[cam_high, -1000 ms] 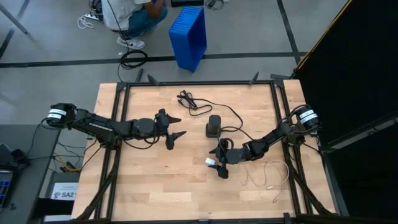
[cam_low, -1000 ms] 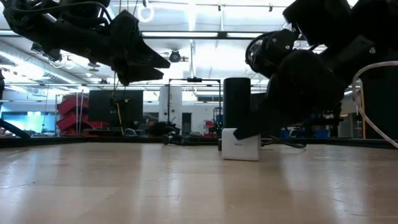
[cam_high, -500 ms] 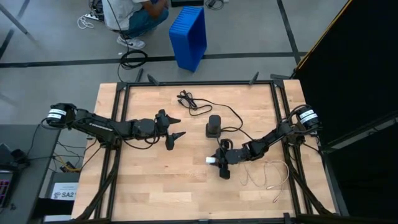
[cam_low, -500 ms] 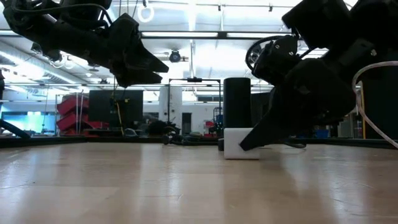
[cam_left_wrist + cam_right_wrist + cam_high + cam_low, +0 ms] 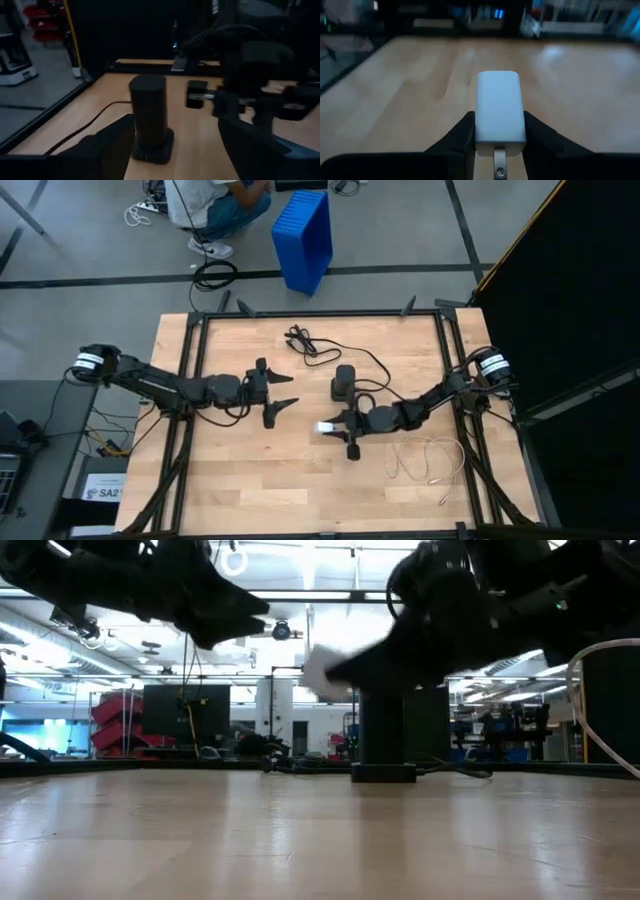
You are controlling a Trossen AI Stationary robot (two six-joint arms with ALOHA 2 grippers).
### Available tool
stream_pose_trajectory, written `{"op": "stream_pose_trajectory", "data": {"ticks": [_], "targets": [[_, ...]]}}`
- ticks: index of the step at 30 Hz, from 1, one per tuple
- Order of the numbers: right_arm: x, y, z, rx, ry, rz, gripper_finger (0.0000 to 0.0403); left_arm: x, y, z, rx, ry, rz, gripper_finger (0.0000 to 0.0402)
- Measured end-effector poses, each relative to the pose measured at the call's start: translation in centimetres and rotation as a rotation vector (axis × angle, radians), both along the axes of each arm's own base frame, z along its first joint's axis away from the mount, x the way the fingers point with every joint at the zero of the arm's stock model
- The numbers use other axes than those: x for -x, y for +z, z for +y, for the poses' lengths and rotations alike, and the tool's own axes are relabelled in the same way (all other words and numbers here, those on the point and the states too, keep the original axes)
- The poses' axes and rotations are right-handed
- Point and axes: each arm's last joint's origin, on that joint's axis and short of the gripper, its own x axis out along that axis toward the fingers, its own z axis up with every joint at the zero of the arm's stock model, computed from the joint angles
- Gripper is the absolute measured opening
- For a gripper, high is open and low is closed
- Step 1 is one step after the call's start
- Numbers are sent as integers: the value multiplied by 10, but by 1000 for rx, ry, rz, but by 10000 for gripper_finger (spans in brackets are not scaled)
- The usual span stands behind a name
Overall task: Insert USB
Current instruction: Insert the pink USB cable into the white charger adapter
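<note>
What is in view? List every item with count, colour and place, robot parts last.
White charger block: one, white, held off the table by the right hand, left of the black cylinder.
Black cylinder: one, black, upright on a base near the table's middle, a black cable running from it.
Black cable bundle: one, black, far side of the table.
White cable: one, white, looped on the table's right near side.
Table: one, light wood with a black frame.
Blue bin: one, blue, on the floor beyond the table.
Person: one, partly seen, on the floor beyond the table.
Left hand: one, dark, open, above the table left of centre.
Right hand: one, dark, shut on the white charger block.
</note>
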Motion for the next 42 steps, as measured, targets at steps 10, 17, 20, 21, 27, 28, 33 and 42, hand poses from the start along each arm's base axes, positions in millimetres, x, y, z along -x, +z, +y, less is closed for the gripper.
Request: {"op": "stream_pose_trajectory", "data": {"ticks": [10, 17, 20, 21, 27, 28, 33, 42], "targets": [[-7, 28, -26, 74, 33, -286, 85, -1, 5, -7, 22, -93, -64, 255], [-9, 30, -37, 63, 70, -305, 85, -14, -6, -11, 19, -142, -96, 255], [-9, 30, -37, 63, 76, -305, 85, -19, -12, -11, 18, -139, -104, 255], [-9, 30, -37, 64, 77, -305, 85, -21, -13, -11, 18, -138, -108, 255], [-9, 29, -40, 71, 73, -306, 85, -35, -17, -14, 0, -152, -102, 256], [-10, 30, -41, 72, 69, -308, 85, -39, -17, -14, -4, -146, -100, 256], [-10, 30, -40, 71, 73, -308, 85, -51, -21, -16, -10, -170, -78, 256], [-10, 25, -42, 77, 70, -251, 85, -55, -21, -17, -38, -175, -73, 255]]}}
